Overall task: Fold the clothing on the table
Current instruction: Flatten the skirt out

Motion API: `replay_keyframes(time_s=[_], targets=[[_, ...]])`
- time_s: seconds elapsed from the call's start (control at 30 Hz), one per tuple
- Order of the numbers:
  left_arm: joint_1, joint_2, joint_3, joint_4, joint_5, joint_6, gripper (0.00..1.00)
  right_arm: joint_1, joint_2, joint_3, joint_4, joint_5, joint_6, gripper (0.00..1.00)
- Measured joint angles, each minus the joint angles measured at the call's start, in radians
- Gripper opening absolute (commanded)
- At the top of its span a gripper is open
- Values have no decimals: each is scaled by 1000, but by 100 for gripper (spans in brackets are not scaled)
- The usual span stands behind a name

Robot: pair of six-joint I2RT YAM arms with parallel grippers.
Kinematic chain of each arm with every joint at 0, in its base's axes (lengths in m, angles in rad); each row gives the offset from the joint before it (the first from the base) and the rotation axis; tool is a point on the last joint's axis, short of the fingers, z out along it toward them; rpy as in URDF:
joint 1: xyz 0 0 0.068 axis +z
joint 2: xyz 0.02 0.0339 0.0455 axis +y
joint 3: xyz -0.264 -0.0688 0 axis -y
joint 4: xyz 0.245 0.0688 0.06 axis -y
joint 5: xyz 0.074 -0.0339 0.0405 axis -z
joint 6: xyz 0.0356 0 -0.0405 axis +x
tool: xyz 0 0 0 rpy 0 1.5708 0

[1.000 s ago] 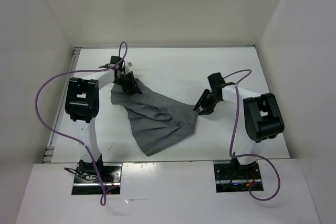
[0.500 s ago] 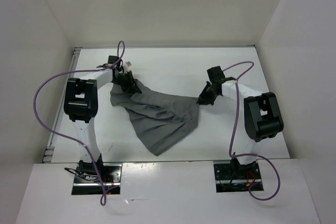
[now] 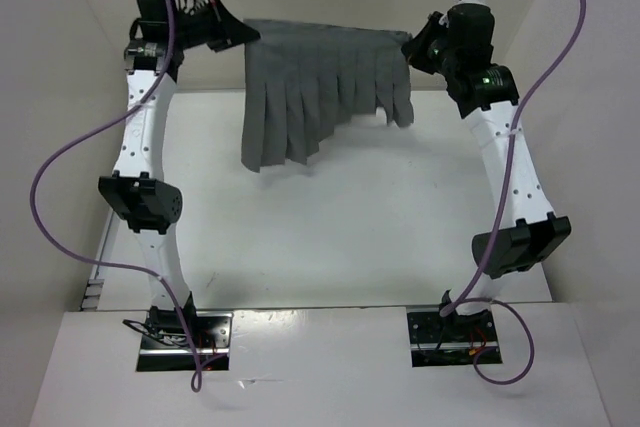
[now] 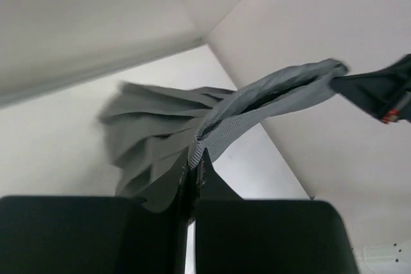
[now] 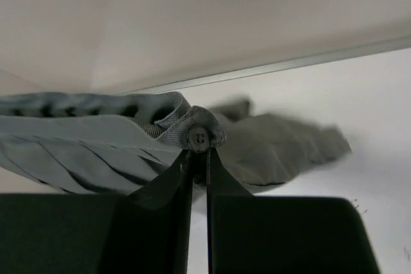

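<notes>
Holding the skirt [image 3: 320, 72] up by its waistband [image 4: 257, 110], 2 arms raised high over the table [image 3: 330, 237].

On the left, the left gripper [image 3: 238, 37] is clenched on 1 end of the band, the fabric pinched right at its fingertips in the wrist view. Across the middle the grey pleats hang loose near the back wall, with the hem [image 3: 290, 152] dangling lower on the left and apparently off the white top. On the right, the right gripper [image 3: 413, 48] is clamped on the other end, just under the button [image 5: 200, 137]. This looks like the spread-out step, with no fold made yet. The next move, I reckon, calls for both arms to descend together with the band taut, laying the skirt flat, hem first.
</notes>
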Motion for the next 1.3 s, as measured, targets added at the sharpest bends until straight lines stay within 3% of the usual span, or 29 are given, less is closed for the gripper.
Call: replay_keyframes(time_s=[0.1,0.17,0.2,0.27,0.4,0.5,0.6,0.8,0.93,1.13,1.3], targets=[[5,-9,129,-35,13,12,0,0,-36,-28,11,-28,-29,0],[0,-53,66,-43,13,33,0,0,-78,-122,35,-45,-42,0],[-4,-88,-22,-32,13,37,0,1,-100,-186,37,-53,-48,0],[-13,-216,-389,79,2,32,0,3,-142,-330,41,-56,-55,0],[-18,-311,-941,172,-31,2,0,27,-167,-591,29,-66,-51,0],[-21,-309,-1194,157,-66,6,0,64,-175,-740,-27,-95,-44,0],[-22,-364,-1332,122,-78,6,0,87,-219,-803,-106,-143,-37,0],[-23,-609,-1353,93,-74,42,0,87,-434,-816,-195,-231,-28,0],[-23,-681,-1342,52,-67,86,0,87,-498,-853,-230,-291,-24,0],[-23,-661,-1302,-21,-65,112,0,82,-482,-854,-286,-316,-23,0],[-26,-421,-1013,-35,-61,113,0,12,-287,-684,-256,-275,-50,0]])
